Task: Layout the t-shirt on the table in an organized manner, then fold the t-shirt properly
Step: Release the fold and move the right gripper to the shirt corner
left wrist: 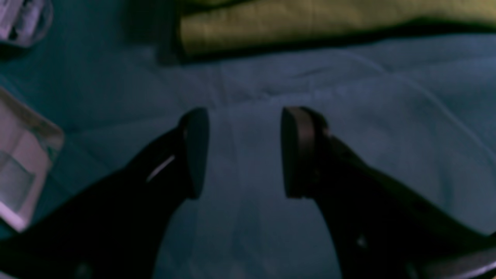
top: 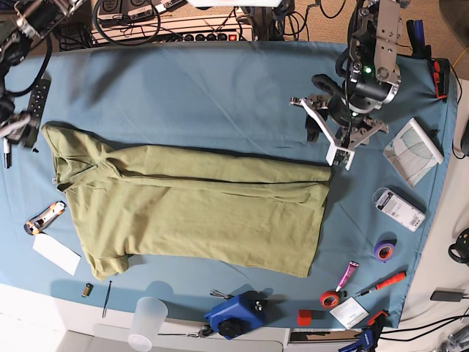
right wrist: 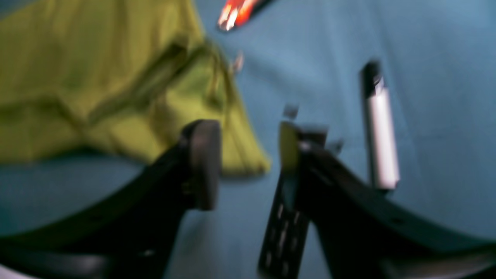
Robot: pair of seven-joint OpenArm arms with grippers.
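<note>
T-shirt (top: 198, 209) spread across centre of table (top: 220, 88), one side folded in. Left gripper (left wrist: 244, 151) jaws apart, empty, upper right beside hem corner. Right gripper (right wrist: 248, 155) jaws parted, empty, left edge by sleeve. Advice: pinch cloth edges squarely, lift evenly.

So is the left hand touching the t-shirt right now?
Apart. In the left wrist view the left hand is open over bare table cloth, with a blue strip between its fingertips and the t-shirt.
</note>
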